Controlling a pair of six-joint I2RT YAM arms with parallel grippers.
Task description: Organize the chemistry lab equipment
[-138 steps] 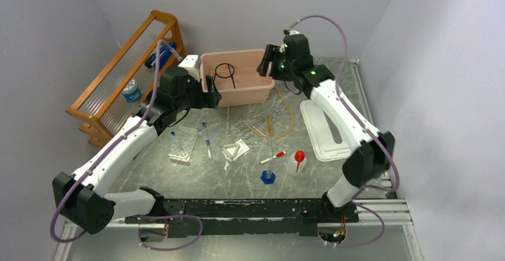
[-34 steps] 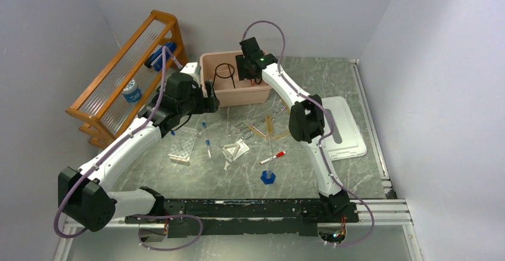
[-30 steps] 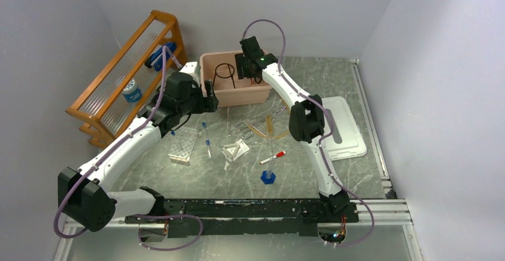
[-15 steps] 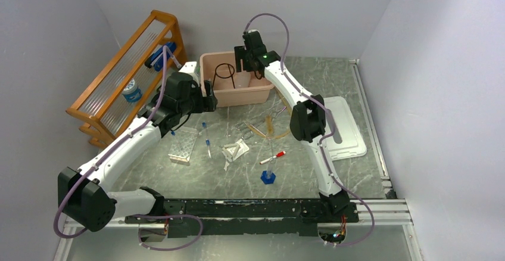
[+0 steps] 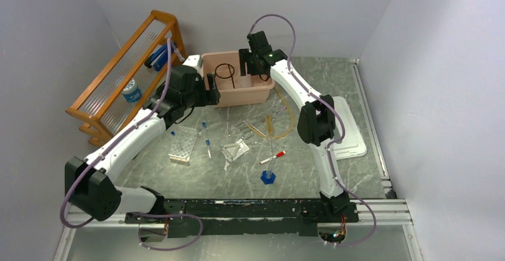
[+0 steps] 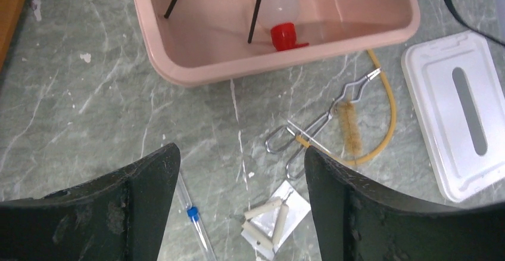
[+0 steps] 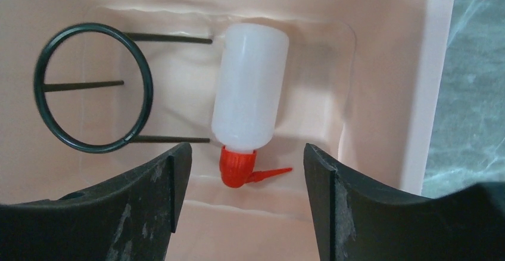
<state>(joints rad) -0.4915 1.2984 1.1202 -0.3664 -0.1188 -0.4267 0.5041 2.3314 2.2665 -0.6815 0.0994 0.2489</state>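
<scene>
The left arm (image 5: 126,145) and right arm (image 5: 292,86) share white link shells and black joint housings. A mauve cable (image 5: 168,64) loops along each. A green light (image 5: 270,54) dots the right wrist. Left tool (image 6: 241,159) and right tool (image 7: 247,154) each have 2 matte black fingers (image 6: 137,207), scuffed grey.

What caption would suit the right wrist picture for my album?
Open right fingers above a pink plastic tub holding a clear red-capped squeeze bottle beside a black wire ring.

One pink tub (image 5: 244,98) holds one black wire ring (image 7: 39,88) and one clear red-capped squeeze bottle (image 7: 247,88). The bench (image 5: 369,82) carries:
- one clear tube rack (image 5: 183,143)
- at least two blue-capped tubes (image 5: 206,136)
- one blue-based thin cylinder (image 5: 268,176)
- one amber tubing (image 6: 390,115) loop
- one brush (image 6: 350,127)
- one metal tongs (image 6: 309,125)
- one red-tipped pen (image 5: 273,157)
- one white lid (image 5: 351,133)
- one wooden slatted rack (image 5: 113,85)
</scene>
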